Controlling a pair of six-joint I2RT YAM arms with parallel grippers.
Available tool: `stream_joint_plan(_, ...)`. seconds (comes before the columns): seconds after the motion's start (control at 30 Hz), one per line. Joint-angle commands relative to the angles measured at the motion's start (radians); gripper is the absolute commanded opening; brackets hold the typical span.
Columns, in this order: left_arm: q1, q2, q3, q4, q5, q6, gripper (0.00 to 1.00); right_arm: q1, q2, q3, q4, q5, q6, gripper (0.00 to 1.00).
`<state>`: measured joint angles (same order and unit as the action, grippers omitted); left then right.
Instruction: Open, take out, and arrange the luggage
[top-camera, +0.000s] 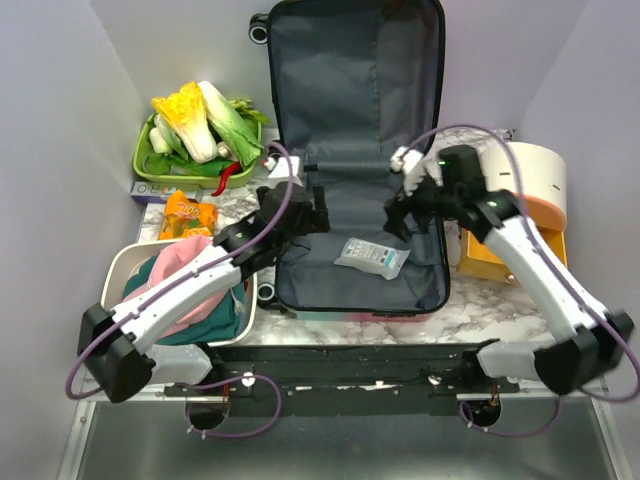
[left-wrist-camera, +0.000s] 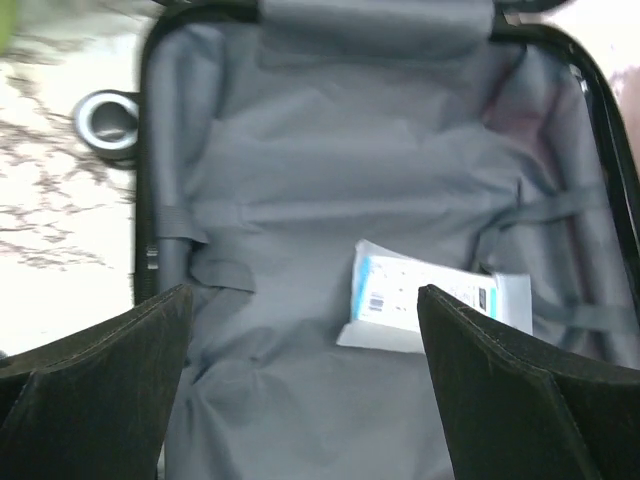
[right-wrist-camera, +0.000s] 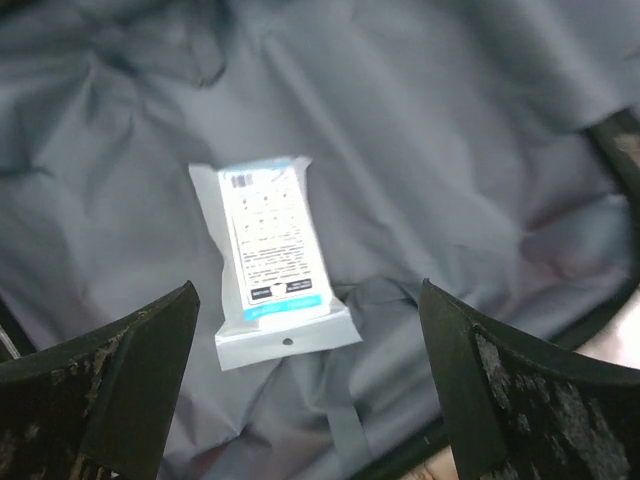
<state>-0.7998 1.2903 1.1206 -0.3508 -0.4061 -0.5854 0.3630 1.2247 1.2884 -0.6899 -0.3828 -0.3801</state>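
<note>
The luggage (top-camera: 350, 110) lies open in the middle of the table, lid leaning on the back wall, its dark grey lining showing. A white and blue flat packet (top-camera: 371, 256) lies in the near half; it also shows in the left wrist view (left-wrist-camera: 430, 300) and the right wrist view (right-wrist-camera: 270, 250). My left gripper (top-camera: 312, 208) is open and empty over the suitcase's left edge. My right gripper (top-camera: 400, 215) is open and empty over the right side, just above and right of the packet.
A white basin (top-camera: 125, 265) with pink and teal clothes stands at the front left. A green tray (top-camera: 145, 165) of vegetables and an orange snack bag (top-camera: 187, 214) lie at the left. A cream cylindrical container (top-camera: 535, 180) on an orange box stands at the right.
</note>
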Motion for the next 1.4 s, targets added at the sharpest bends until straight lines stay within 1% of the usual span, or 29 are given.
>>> stream_joint_plan(0.0, 0.057, -0.114, -0.050, -0.022, -0.117, -0.063, 0.99, 0.089, 0.174, -0.007, -0.106, 0.088, -0.123, 0.99)
stream_joint_plan(0.1, 0.073, -0.138, -0.073, -0.056, -0.166, -0.076, 0.99, 0.145, 0.246, -0.050, -0.036, 0.104, -0.117, 0.99)
stream_joint_plan(0.17, 0.079, -0.155, -0.085, -0.069, -0.184, -0.091, 0.99, 0.151, 0.285, -0.064, 0.021, 0.085, -0.083, 0.99)
stream_joint_plan(0.33, 0.100, -0.175, -0.130, -0.076, -0.178, -0.122, 0.99, 0.169, 0.407, -0.084, 0.098, 0.032, -0.059, 0.99)
stream_joint_plan(0.47, 0.108, -0.175, -0.133, -0.085, -0.178, -0.133, 0.99, 0.186, 0.498, -0.070, 0.075, 0.042, -0.042, 0.97)
stream_joint_plan(0.63, 0.113, -0.178, -0.140, -0.086, -0.174, -0.140, 0.99, 0.191, 0.558, -0.063, 0.078, 0.128, -0.022, 0.97)
stream_joint_plan(0.73, 0.116, -0.183, -0.145, -0.094, -0.184, -0.151, 0.99, 0.191, 0.575, -0.078, 0.079, 0.124, -0.020, 0.92)
stream_joint_plan(0.77, 0.119, -0.183, -0.145, -0.097, -0.185, -0.155, 0.99, 0.192, 0.573, -0.081, 0.078, 0.119, -0.013, 0.82)
stream_joint_plan(0.8, 0.120, -0.183, -0.143, -0.102, -0.185, -0.156, 0.99, 0.191, 0.559, -0.086, 0.079, 0.114, -0.010, 0.76)
stream_joint_plan(0.83, 0.122, -0.184, -0.143, -0.103, -0.186, -0.156, 0.99, 0.192, 0.549, -0.093, 0.081, 0.114, -0.003, 0.65)
stream_joint_plan(0.87, 0.123, -0.184, -0.140, -0.106, -0.189, -0.154, 0.99, 0.191, 0.533, -0.095, 0.085, 0.120, 0.007, 0.40)
stream_joint_plan(0.9, 0.123, -0.186, -0.139, -0.108, -0.188, -0.154, 0.99, 0.191, 0.513, -0.097, 0.087, 0.117, 0.007, 0.33)
stream_joint_plan(0.93, 0.125, -0.186, -0.140, -0.106, -0.186, -0.154, 0.99, 0.191, 0.471, -0.093, 0.090, 0.124, 0.010, 0.30)
stream_joint_plan(1.0, 0.126, -0.187, -0.140, -0.099, -0.172, -0.151, 0.99, 0.191, 0.414, -0.087, 0.095, 0.136, 0.030, 0.30)
stream_joint_plan(1.03, 0.126, -0.186, -0.142, -0.097, -0.168, -0.152, 0.99, 0.191, 0.350, -0.086, 0.099, 0.153, 0.040, 0.30)
stream_joint_plan(1.07, 0.126, -0.186, -0.143, -0.094, -0.166, -0.156, 0.99, 0.191, 0.313, -0.084, 0.115, 0.171, 0.067, 0.33)
stream_joint_plan(1.13, 0.128, -0.184, -0.140, -0.085, -0.155, -0.159, 0.99, 0.191, 0.238, -0.089, 0.131, 0.220, 0.075, 0.35)
stream_joint_plan(1.2, 0.128, -0.183, -0.133, -0.083, -0.146, -0.157, 0.99, 0.189, 0.115, -0.104, 0.128, 0.249, -0.017, 0.34)
stream_joint_plan(1.23, 0.126, -0.183, -0.130, -0.083, -0.143, -0.154, 0.99, 0.185, 0.076, -0.106, 0.109, 0.265, -0.085, 0.33)
stream_joint_plan(1.27, 0.128, -0.181, -0.127, -0.083, -0.140, -0.151, 0.99, 0.174, 0.038, -0.109, 0.084, 0.280, -0.189, 0.33)
stream_joint_plan(1.3, 0.128, -0.181, -0.119, -0.082, -0.137, -0.148, 0.99, 0.109, -0.032, -0.089, 0.076, 0.288, -0.224, 0.33)
stream_joint_plan(1.33, 0.128, -0.183, -0.116, -0.083, -0.129, -0.142, 0.99, 0.059, -0.054, -0.065, 0.057, 0.212, -0.252, 0.33)
stream_joint_plan(1.37, 0.128, -0.180, -0.113, -0.080, -0.129, -0.139, 0.99, -0.002, -0.074, -0.025, -0.032, 0.137, -0.325, 0.33)
